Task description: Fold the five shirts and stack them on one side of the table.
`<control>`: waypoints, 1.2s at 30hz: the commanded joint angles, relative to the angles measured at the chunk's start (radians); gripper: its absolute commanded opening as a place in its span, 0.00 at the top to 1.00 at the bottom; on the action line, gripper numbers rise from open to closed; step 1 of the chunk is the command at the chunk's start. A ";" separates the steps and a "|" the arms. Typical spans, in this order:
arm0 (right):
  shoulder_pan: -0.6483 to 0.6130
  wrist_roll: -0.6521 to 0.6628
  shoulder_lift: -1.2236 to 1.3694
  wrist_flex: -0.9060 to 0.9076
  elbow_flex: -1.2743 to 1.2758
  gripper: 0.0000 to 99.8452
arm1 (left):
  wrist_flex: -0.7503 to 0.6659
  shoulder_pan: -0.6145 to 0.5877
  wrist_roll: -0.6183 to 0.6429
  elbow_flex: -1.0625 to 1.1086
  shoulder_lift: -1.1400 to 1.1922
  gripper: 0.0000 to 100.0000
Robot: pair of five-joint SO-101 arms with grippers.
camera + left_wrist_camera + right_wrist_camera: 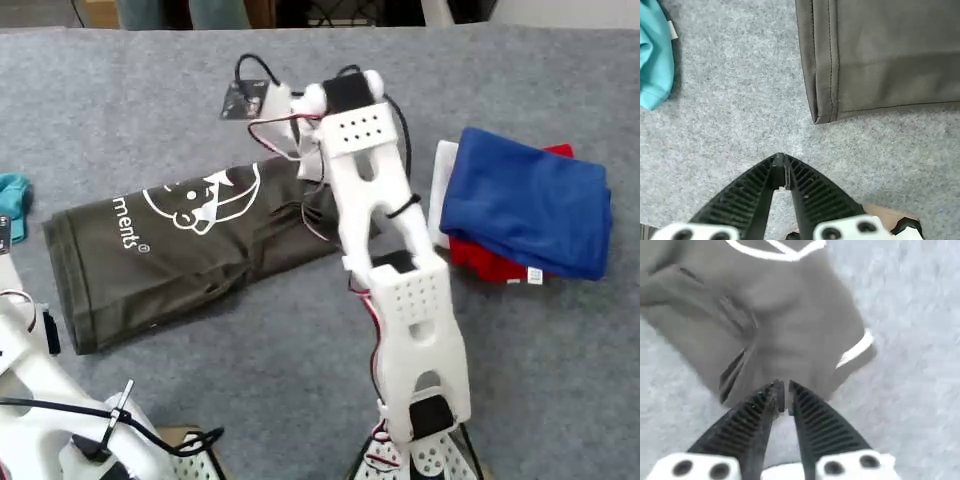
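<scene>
**Fold may drag loose**

My right pincer (783,390), narrowed to a slit, hangs over the dark shirt (190,255) at its end nearest the blue-topped stack (525,205). Whether cloth is caught, I cannot tell. A pull could undo the fold. My left pincer (780,162), pressed closed, hovers off its opposite corner over bare table (300,380).

Folded olive shirt (190,250) mid-table; blue shirt (525,200) atop red shirt (480,262) right; teal shirt (12,205) left.
</scene>
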 commanded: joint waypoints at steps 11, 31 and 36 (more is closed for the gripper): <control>-0.032 -0.015 -0.251 -0.276 0.668 0.99 | 0.008 -0.012 0.021 -0.028 -0.021 0.97; 0.058 -0.017 -0.179 -0.173 0.269 0.99 | 0.008 -0.007 0.025 -0.085 -0.003 0.97; 0.052 -0.017 -0.208 0.009 0.153 0.99 | -0.002 0.001 0.138 -0.251 0.161 0.84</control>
